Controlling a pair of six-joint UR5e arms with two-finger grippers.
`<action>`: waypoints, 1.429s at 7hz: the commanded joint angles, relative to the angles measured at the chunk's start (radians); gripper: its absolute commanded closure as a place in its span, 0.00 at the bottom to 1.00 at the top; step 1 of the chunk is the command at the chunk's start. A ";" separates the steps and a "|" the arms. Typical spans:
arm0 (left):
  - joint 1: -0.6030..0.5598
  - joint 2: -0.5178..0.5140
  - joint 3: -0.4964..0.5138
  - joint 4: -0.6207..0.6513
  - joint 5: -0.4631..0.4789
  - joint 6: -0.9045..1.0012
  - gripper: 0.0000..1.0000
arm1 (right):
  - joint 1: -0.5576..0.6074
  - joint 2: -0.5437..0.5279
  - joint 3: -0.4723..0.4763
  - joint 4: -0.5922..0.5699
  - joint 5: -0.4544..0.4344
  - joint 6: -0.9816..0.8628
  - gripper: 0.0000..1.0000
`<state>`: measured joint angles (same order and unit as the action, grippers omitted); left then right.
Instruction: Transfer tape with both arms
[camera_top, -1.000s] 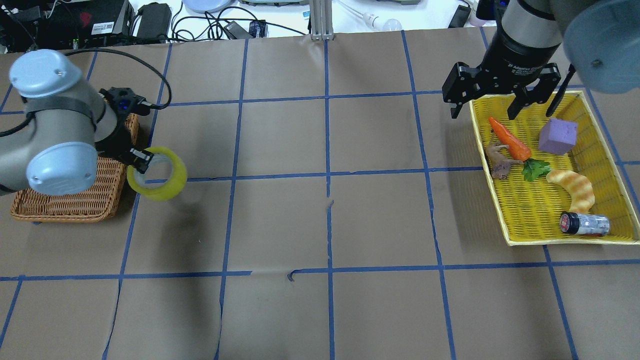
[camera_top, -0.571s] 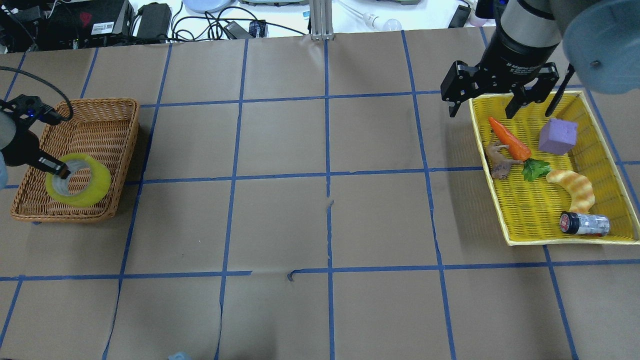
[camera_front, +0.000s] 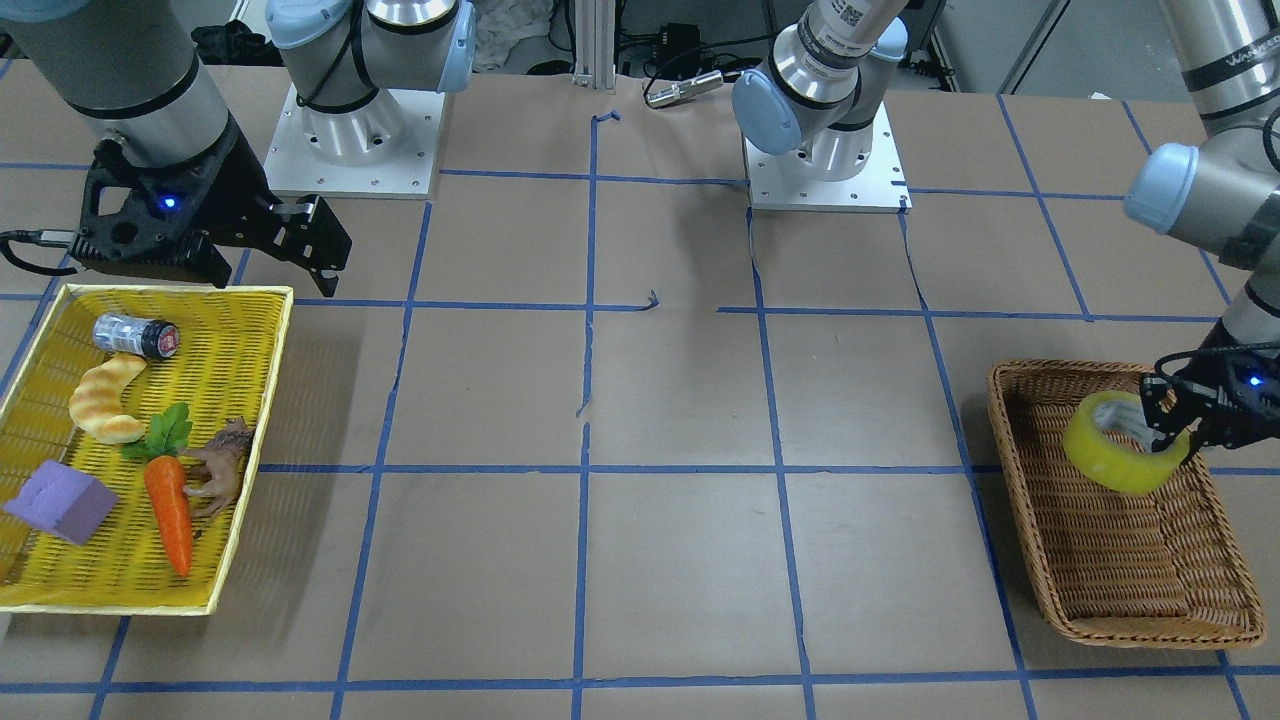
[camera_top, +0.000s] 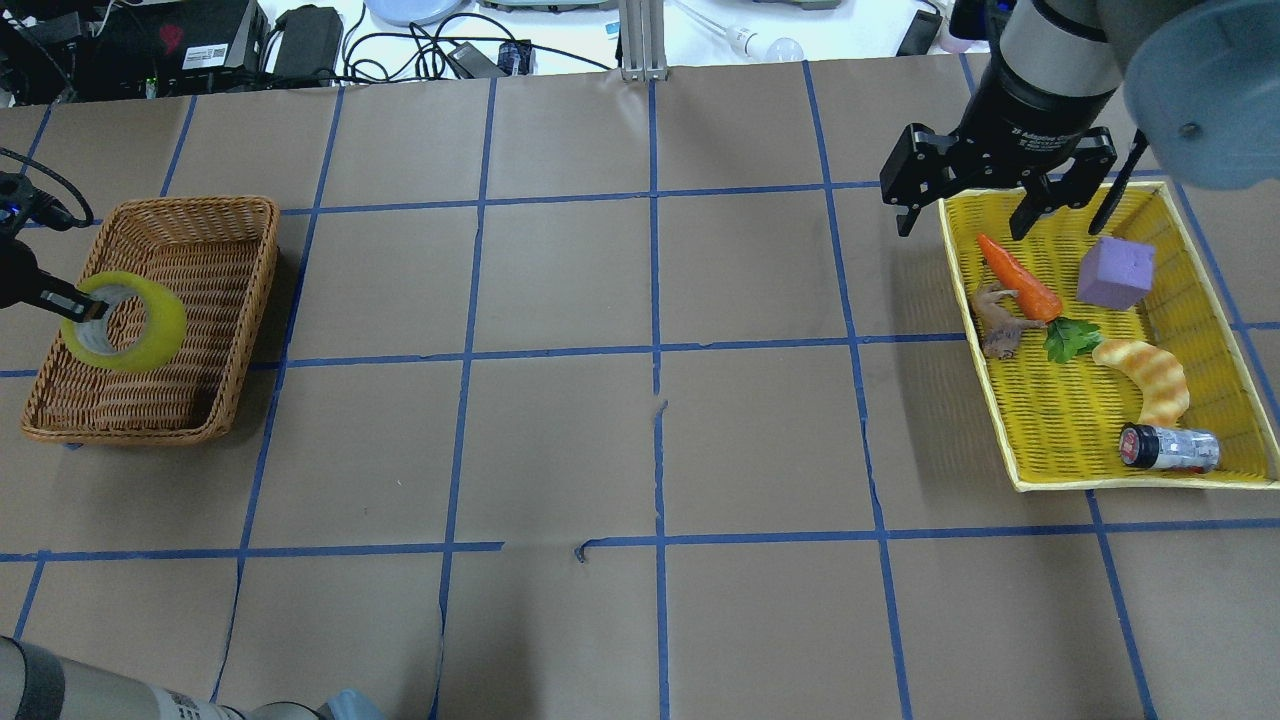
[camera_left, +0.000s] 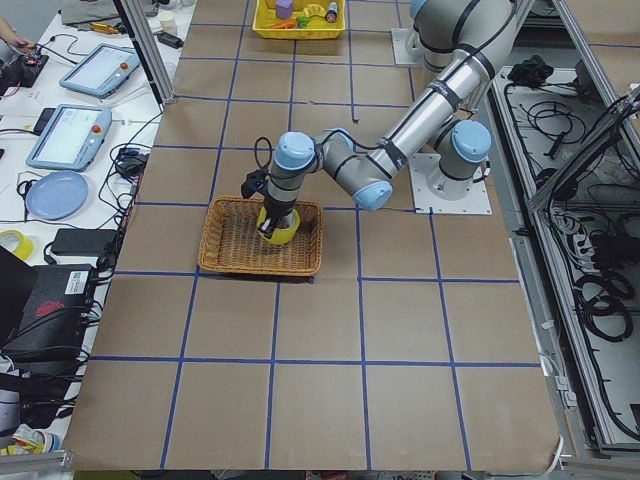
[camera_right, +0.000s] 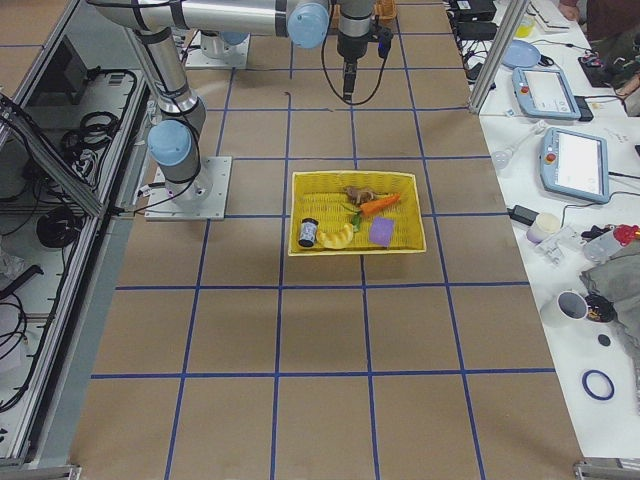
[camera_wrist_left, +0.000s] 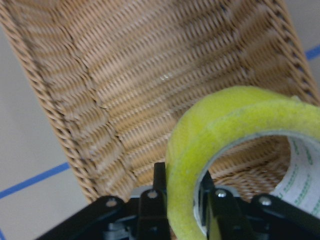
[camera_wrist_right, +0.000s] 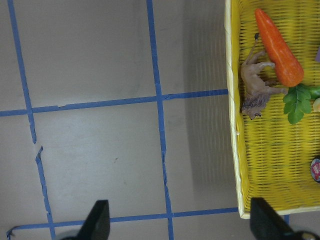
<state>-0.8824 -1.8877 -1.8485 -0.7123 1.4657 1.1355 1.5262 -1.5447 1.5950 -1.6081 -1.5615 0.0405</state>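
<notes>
The left hand (camera_top: 75, 305) was closed on the tape (camera_top: 160, 340), with 1 finger (camera_wrist_left: 220, 212) inside the core and 1 finger (camera_wrist_left: 147, 210) outside, clamping the wall of the roll. The tape was tilted on edge over the interior of the wicker basket (camera_top: 190, 203), which stood near the left edge of the desk (camera_top: 640, 440). Contact between the tape and the basket floor could not be determined. The right hand (camera_top: 965, 225) was wide open and held nothing. It hung over the far left corner of the yellow tray (camera_top: 1060, 430), near the right edge of the desk. The tray contained 1 carrot (camera_top: 1020, 275), 1 purple block (camera_top: 1115, 272), 1 croissant toy (camera_top: 1150, 375), 1 animal figure (camera_top: 1000, 320) and 1 small bottle (camera_top: 1168, 448).
</notes>
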 joint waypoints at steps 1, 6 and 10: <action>-0.003 -0.034 0.005 0.013 -0.092 -0.105 0.01 | 0.000 0.000 -0.001 -0.001 0.000 -0.004 0.00; -0.186 0.106 0.129 -0.280 0.007 -0.517 0.00 | 0.000 0.003 0.002 0.002 -0.014 -0.005 0.00; -0.442 0.246 0.150 -0.606 0.008 -0.900 0.00 | 0.000 0.003 0.002 0.007 -0.015 -0.002 0.00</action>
<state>-1.2471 -1.6799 -1.7075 -1.2065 1.4728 0.3405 1.5263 -1.5407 1.5973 -1.6019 -1.5758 0.0374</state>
